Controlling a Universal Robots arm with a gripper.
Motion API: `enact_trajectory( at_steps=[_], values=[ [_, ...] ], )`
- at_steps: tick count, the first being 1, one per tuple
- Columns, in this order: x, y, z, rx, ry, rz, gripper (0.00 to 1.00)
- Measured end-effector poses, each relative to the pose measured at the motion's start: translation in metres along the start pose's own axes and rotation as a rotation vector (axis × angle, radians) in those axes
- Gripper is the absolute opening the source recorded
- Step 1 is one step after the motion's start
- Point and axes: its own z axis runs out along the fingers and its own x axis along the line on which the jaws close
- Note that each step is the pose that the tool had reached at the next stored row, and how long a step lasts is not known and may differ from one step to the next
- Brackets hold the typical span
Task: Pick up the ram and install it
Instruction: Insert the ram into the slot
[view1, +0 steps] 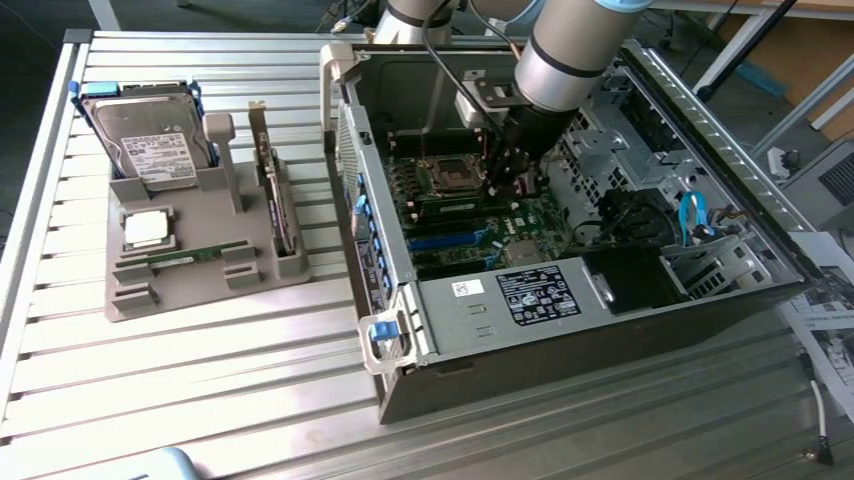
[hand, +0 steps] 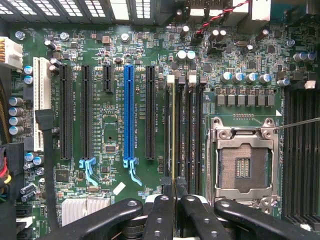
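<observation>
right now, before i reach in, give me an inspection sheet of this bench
surface: slatted metal table with an open computer case on it
job's things: ram edge-on along a memory slot beside the processor socket; cannot tell whether it is seated
clutter: grey holder with hard drive, processor chip, expansion card, thin green strip
grippers: pincer shut on the ram, inside the case
cables: blue cable in the case; red and black wires at the board's edge
surroundings: papers at the exterior view's right
</observation>
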Motion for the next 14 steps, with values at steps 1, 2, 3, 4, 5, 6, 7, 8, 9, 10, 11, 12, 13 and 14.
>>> enact_trajectory(
  at_steps=[1, 2, 3, 4, 5, 6, 7, 8, 9, 10, 11, 12, 13, 14],
  values=[
    [-0.0001, 0.0000, 0.0000, 0.0000, 0.0000, 0.000, 0.12],
    [-0.0001, 0.0000, 0.0000, 0.0000, 0.0001, 0.000, 0.12],
    [-0.0001, 0.0000, 0.0000, 0.0000, 0.0001, 0.000, 0.12],
    [-0.0002, 0.0000, 0.0000, 0.0000, 0.0001, 0.000, 0.12],
    [-0.0002, 0.0000, -0.0001, 0.0000, 0.0000, 0.000, 0.12],
    [-0.0002, 0.0000, -0.0008, -0.0002, 0.0004, 0.000, 0.12],
    [-0.0003, 0.0000, -0.0017, -0.0001, 0.0002, 0.000, 0.12],
    [-0.0003, 0.0001, -0.0027, 0.0000, 0.0000, 0.000, 0.12],
    [-0.0004, 0.0001, -0.0033, 0.0000, 0.0000, 0.000, 0.12],
    [-0.0004, 0.0001, -0.0035, 0.0000, 0.0000, 0.000, 0.12],
    [-0.0004, 0.0001, -0.0035, 0.0000, -0.0001, 0.000, 0.12],
    [-0.0004, 0.0001, -0.0035, 0.0000, -0.0001, 0.000, 0.12],
    [-0.0003, 0.0001, -0.0035, 0.0000, 0.0000, 0.000, 0.12],
    [-0.0003, 0.0001, -0.0036, 0.0000, 0.0000, 0.000, 0.12]
  ],
)
